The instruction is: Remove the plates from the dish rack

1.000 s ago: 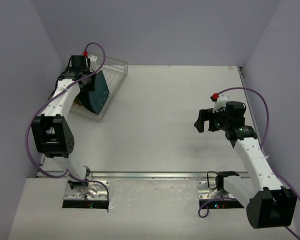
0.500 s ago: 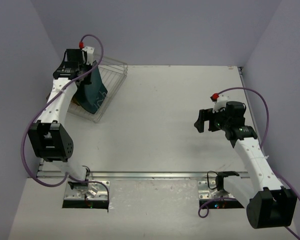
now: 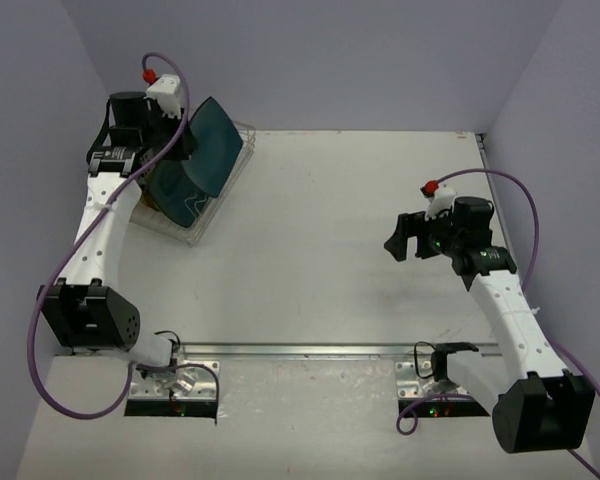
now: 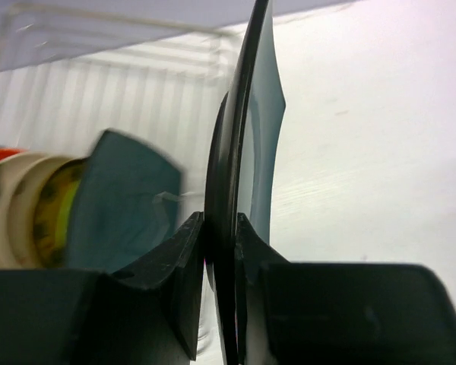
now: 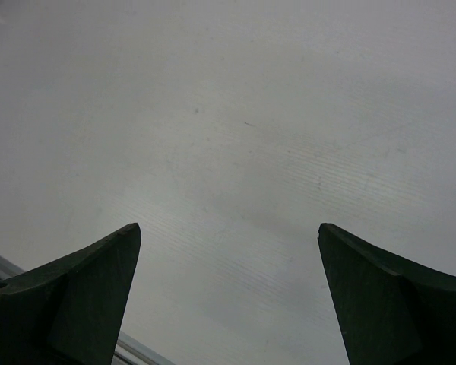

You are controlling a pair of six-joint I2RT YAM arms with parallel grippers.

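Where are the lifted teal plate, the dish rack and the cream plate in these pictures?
lifted teal plate (image 3: 212, 142): top view, its broad face.
dish rack (image 3: 194, 236): top view, near wire rim.
cream plate (image 4: 19, 190): left wrist view, its curved edge.

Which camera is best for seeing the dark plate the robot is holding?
The top external view: it shows the broad face of the dark teal plate, held above the dish rack by the left gripper. The left wrist view shows only its thin edge between the fingers. The right wrist view shows only table.
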